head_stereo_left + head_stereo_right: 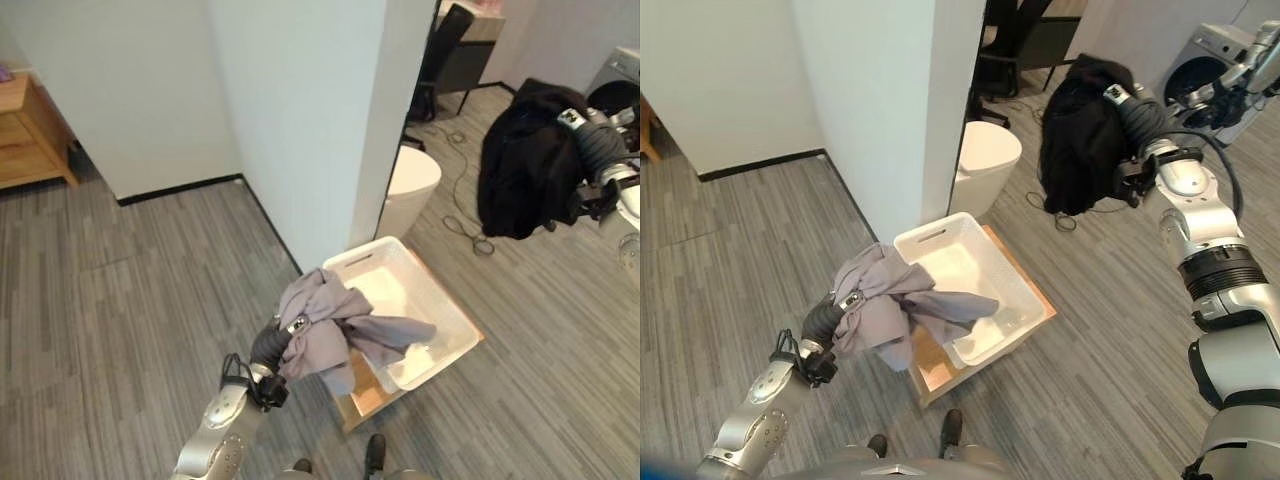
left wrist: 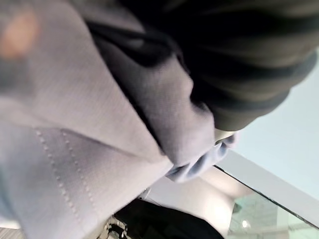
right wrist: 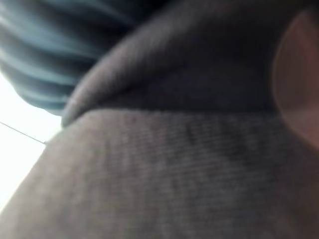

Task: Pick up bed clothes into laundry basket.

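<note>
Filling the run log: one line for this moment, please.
left hand: grey garment over white basket | right hand: black garment aloft

This is a home, in a corridor beside a laundry corner. Grey wood-look plank flooring (image 1: 130, 290) runs around a white wall corner with a black skirting strip (image 1: 290, 120). At 2 o'clock stands a silver front-loading washing machine (image 1: 1210, 60); at 12 o'clock a black chair (image 1: 1025, 45). A pale wooden cabinet (image 1: 30, 130) sits at 10 o'clock. A white rectangular plastic laundry basket (image 1: 970, 275) rests on a low wooden stand at centre.
</note>
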